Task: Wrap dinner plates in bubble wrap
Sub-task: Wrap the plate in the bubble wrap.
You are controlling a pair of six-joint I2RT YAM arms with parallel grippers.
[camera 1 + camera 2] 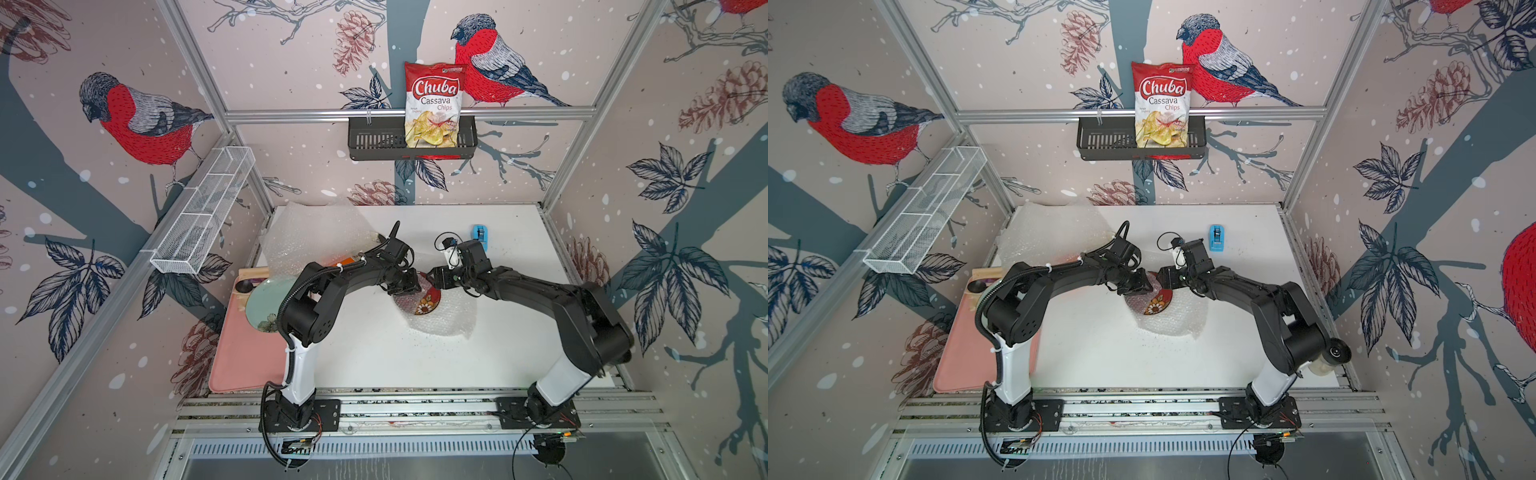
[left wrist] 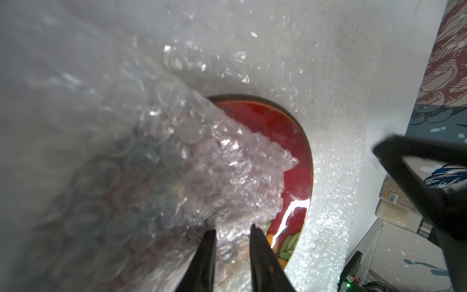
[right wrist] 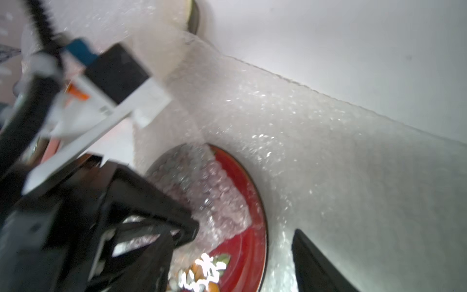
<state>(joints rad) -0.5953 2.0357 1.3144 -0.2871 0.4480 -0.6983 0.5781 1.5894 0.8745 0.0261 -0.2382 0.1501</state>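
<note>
Bird-and-pinecone wallpaper on three sides, aluminium frame, white tabletop [image 1: 374, 357] below. Along the table's left edge, pink tray [image 1: 241, 361] with a pale green plate [image 1: 266, 303] on it; behind that, spare bubble wrap [image 1: 316, 232] heaped at the back-left corner. Both black arms reaching in to meet mid-table.

Mid-table: working sheet of bubble wrap [image 1: 451, 324] spread flat, dark red flowered plate [image 1: 432, 301] lying on it, face up. Already folded over roughly half the plate from the left arm's side; flower end and the rim toward the right arm still bare in both wrist views.

Left gripper [image 2: 232, 228]: jaws nearly together, pinching the crumpled edge of the folded flap [image 2: 227, 182] down over the plate. Right gripper [image 1: 432, 279]: jaws spread wide, holding nothing, close over the plate's rim on its own side; contact or not, unclear.

Step in hand, by the look of it: bringing the second side over. To do it well:
- Keep the left pinch low and steady to stop the first flap springing back.
- Drop the right jaws past the plate's rim onto the flat sheet only, not onto the china.
- Take a deep bite of plastic against slipping on thin crinkly film.
- Lift and carry across far enough to overlap the first flap.
- Avoid dragging the plate off centre.
</note>
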